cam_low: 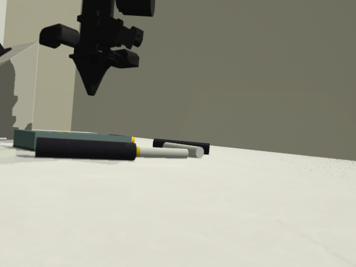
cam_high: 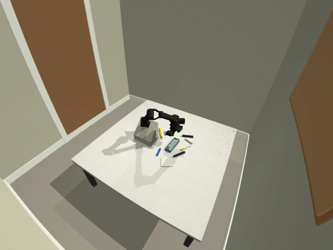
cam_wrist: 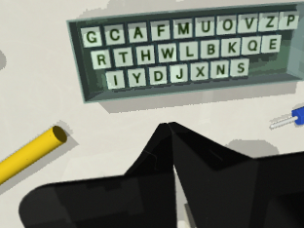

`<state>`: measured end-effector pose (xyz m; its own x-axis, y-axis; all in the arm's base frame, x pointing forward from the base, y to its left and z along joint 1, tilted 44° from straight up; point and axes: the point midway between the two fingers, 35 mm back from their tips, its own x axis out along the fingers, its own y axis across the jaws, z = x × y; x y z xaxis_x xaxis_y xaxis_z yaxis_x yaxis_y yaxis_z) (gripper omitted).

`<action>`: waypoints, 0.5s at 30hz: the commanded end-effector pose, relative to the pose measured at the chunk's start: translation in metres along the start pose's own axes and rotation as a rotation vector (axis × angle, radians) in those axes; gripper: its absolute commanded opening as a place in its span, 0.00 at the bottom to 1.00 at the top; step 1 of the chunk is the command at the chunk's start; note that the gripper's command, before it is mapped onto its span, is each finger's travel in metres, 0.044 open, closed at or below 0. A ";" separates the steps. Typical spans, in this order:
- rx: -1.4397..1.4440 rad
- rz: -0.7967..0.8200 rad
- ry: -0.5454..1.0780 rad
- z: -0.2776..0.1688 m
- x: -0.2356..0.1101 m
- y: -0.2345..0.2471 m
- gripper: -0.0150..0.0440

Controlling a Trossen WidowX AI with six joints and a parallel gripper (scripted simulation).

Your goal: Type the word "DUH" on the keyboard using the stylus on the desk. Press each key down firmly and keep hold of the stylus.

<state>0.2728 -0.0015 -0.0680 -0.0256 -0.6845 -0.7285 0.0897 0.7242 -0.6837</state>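
The teal keyboard [cam_high: 172,144] [cam_low: 25,137] [cam_wrist: 75,54] lies flat on the white table [cam_high: 166,193]. Its keys show in the wrist view, among them D [cam_wrist: 157,76], U [cam_wrist: 205,26] and H [cam_wrist: 145,55]. My gripper [cam_high: 169,133] [cam_low: 91,91] [cam_wrist: 167,131] is shut with nothing between the fingers. It hangs well above the table, just off the keyboard's long edge beside the bottom key row. Several pen-like sticks lie loose around the keyboard; I cannot tell which one is the stylus.
A yellow cylinder [cam_high: 160,132] [cam_wrist: 34,151] and a blue pen [cam_high: 158,151] [cam_wrist: 293,114] lie near the gripper. Two black pens [cam_high: 187,135] [cam_high: 179,153] [cam_low: 86,149], a grey rod [cam_high: 188,141] [cam_low: 183,147] and a yellow-collared white stick [cam_high: 184,148] [cam_low: 164,152] lie beyond the keyboard. The arm's grey base block [cam_high: 146,133] stands behind.
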 end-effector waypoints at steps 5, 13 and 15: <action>0.000 0.000 0.001 0.000 0.000 0.000 0.39; 0.000 0.000 0.001 0.000 0.000 0.000 0.25; 0.000 0.000 0.001 0.000 0.000 0.000 0.25</action>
<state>0.2728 -0.0015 -0.0682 -0.0263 -0.6846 -0.7285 0.0896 0.7242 -0.6838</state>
